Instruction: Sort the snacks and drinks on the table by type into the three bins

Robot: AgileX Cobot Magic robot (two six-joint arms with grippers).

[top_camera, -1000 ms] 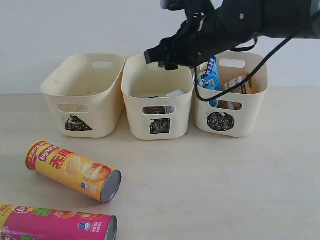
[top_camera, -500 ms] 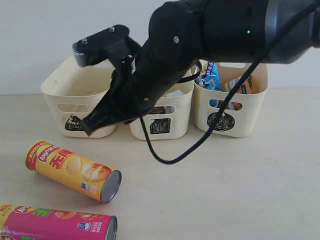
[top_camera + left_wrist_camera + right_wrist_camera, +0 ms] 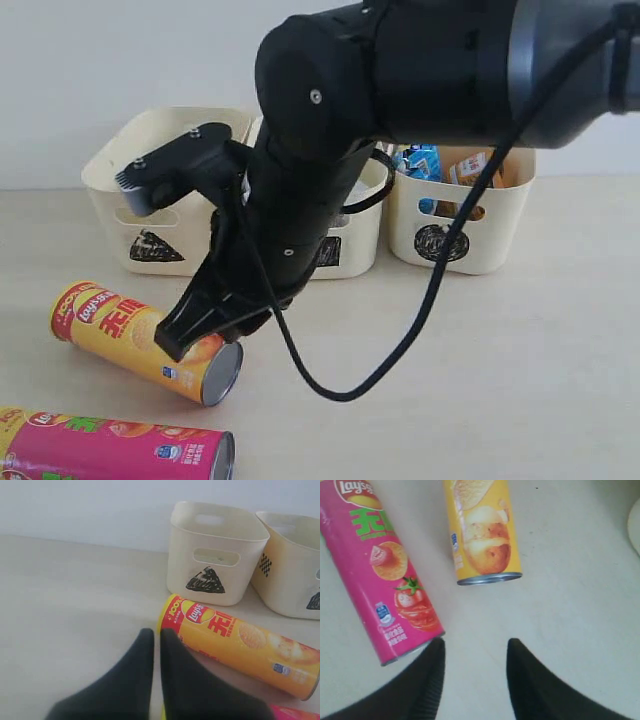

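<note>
Circle-marked cream plastic bin [image 3: 480, 245], rt end of row: blue-black-white crinkly bag [image 3: 420, 160] + orange crinkly bag [image 3: 472, 170] inside. Square-marked bin [image 3: 355, 240] mid, contents hidden by arm. Triangle-marked bin [image 3: 100, 185] left. Yellow-orange chip tube [image 3: 120, 325] & magenta chip tube [image 3: 110, 450] lie on pale beige table [image 3: 500, 360]. Right gripper [image 3: 475, 662]: fingers apart, empty, by tubes' metal ends. Left gripper [image 3: 156, 637]: fingers together, empty.

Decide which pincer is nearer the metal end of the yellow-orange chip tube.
Right. The right pincer hovers open just above the metal end of the yellow-orange chip tube; the left pincer, shut, is held well away from the tube, off to the side.
</note>
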